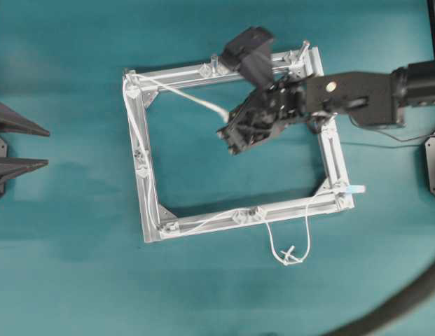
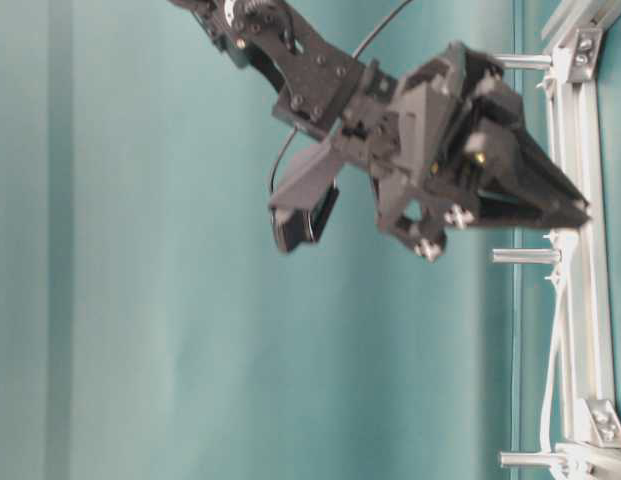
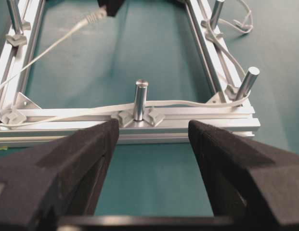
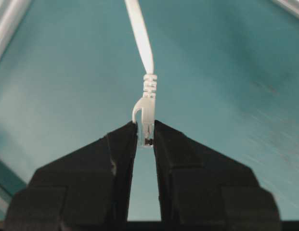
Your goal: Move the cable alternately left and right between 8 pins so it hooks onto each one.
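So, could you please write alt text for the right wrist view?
The right hand pinches the clear connector end of the white cable between its two black fingers. The cable stretches away above the teal table.

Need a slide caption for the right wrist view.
Right gripper pinching the white cable by its connector end above teal table.

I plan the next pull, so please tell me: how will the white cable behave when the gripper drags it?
Probably floppy: the cable sags in loose loops along the frame. Likely light: the right gripper holds it by the connector alone. That small plug might slip out.
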Controlling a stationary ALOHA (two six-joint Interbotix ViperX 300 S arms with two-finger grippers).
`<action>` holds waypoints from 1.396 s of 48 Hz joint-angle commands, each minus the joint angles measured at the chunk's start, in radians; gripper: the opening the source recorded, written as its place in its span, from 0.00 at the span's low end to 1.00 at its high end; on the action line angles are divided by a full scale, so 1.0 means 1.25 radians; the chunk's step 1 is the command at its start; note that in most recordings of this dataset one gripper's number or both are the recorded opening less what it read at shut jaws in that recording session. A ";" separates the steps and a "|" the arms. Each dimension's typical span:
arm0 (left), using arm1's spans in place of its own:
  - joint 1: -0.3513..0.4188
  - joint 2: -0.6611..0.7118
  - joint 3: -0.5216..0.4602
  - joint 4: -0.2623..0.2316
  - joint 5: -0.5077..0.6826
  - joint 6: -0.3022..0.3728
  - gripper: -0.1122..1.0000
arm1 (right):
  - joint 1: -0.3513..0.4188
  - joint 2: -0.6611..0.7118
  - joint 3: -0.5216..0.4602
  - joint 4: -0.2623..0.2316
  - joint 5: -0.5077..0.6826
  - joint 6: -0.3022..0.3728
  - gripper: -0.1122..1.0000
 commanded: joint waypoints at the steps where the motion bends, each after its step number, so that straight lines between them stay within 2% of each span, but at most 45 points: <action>1: 0.004 0.006 -0.020 0.001 -0.004 -0.002 0.75 | -0.016 -0.045 0.010 -0.002 0.018 0.005 0.23; 11: 0.004 0.006 -0.020 0.001 -0.004 -0.002 0.75 | -0.048 -0.088 0.054 -0.002 0.050 0.010 0.23; 19: 0.004 0.006 -0.020 0.002 -0.004 -0.002 0.75 | -0.083 -0.121 0.096 -0.004 0.052 0.049 0.23; 25: 0.004 0.006 -0.020 0.001 -0.004 -0.002 0.75 | -0.107 -0.142 0.117 -0.034 0.058 0.087 0.23; 33: 0.004 0.006 -0.020 0.001 -0.004 -0.002 0.75 | -0.125 -0.167 0.123 -0.085 0.119 0.113 0.23; 41: 0.004 0.006 -0.020 0.001 -0.004 -0.002 0.75 | -0.137 -0.193 0.126 -0.137 0.189 0.113 0.23; 58: 0.004 0.006 -0.020 0.001 -0.004 -0.002 0.75 | -0.161 -0.205 0.126 -0.196 0.243 0.112 0.23; 67: 0.002 0.007 -0.020 0.001 -0.004 -0.002 0.75 | -0.167 -0.212 0.126 -0.242 0.281 0.109 0.23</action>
